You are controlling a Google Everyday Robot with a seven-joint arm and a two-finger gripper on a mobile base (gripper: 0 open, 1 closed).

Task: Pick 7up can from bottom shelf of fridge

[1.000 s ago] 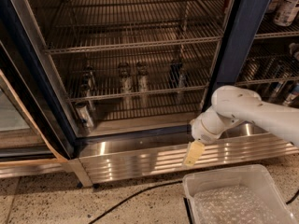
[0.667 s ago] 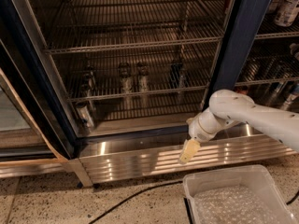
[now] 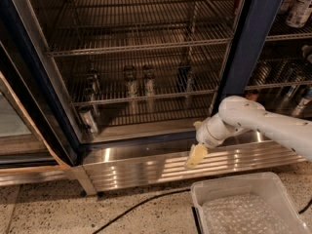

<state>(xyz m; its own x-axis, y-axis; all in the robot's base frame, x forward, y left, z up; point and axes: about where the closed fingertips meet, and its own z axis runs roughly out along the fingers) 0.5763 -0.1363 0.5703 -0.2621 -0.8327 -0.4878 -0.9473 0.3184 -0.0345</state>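
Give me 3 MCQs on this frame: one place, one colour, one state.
1. Where is the end effector?
A) in front of the steel base
B) on the top shelf
C) on the floor

2. What colour is the fridge frame?
A) red
B) dark blue
C) white

3. How does the bin sit?
A) upside down
B) lidded
C) upright, open-topped

Answers:
1 A: it hangs just before the ribbed steel base.
2 B: the upright post reads dark blue.
3 C: its inside shows from above.
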